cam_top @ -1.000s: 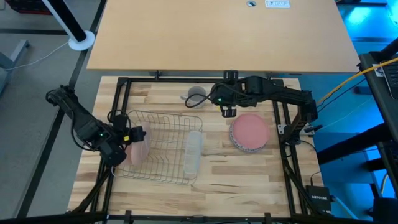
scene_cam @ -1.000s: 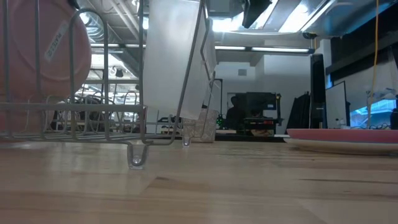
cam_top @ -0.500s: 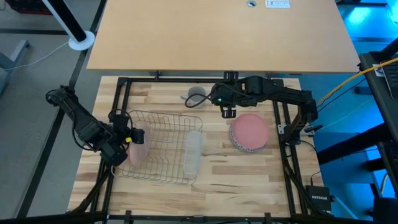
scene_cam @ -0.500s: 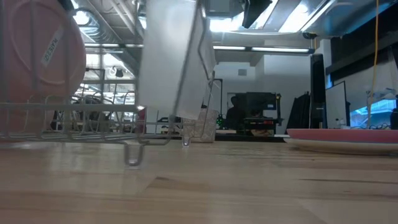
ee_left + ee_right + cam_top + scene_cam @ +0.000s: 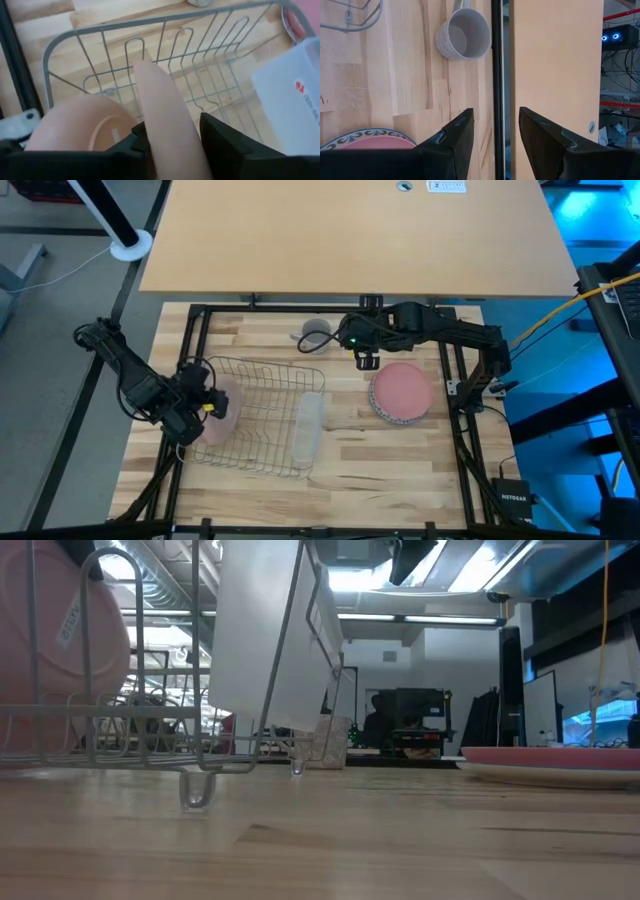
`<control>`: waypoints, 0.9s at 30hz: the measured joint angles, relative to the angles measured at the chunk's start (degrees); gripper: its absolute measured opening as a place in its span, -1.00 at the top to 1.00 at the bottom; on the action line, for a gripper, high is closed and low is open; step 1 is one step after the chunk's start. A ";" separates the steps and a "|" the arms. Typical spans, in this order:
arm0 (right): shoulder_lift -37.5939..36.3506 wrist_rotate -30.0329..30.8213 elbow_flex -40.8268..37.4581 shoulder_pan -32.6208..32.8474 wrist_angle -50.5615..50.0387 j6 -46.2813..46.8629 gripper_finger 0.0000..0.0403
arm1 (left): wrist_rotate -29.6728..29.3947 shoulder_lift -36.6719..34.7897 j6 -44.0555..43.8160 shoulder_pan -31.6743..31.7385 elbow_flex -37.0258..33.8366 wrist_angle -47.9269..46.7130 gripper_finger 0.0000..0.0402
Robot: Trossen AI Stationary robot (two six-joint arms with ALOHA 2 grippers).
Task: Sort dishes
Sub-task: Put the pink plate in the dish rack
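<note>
My left gripper [image 5: 208,404] is opening around a salmon-pink plate [image 5: 222,408] that stands on edge in the left end of the wire rack [image 5: 262,370]. The plate's back, with a sticker, shows in the low view [image 5: 60,650]. The other salmon-pink plate [image 5: 402,388] lies flat on the patterned plate [image 5: 350,137] on the table at the right. My right gripper [image 5: 366,360] is open and empty above the table between these plates and the mug. My left gripper has the plate's rim [image 5: 167,120] loose between its two fingers, one on the face side and one on the back side. The fingers come from the table's left side, slanting down. The plate stands upright on edge, its lower part among the rack's wires [image 5: 40,730].
A white rectangular thing [image 5: 310,420] leans in the rack's right end. A grey mug [image 5: 316,333] stands at the far side of the table. Dark frame rails [image 5: 455,395] run along the table's sides. Bare wood [image 5: 380,470] lies toward the near edge.
My left gripper has drawn a little toward the table's left edge and opened to let go of the pink plate. The wire rack has slid a little to the left with it, and the white thing in it leans further over.
</note>
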 joint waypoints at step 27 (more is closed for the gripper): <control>0.00 -4.07 0.02 0.00 -0.07 -0.02 0.20 | 0.34 0.47 2.24 1.53 -0.07 -0.64 0.34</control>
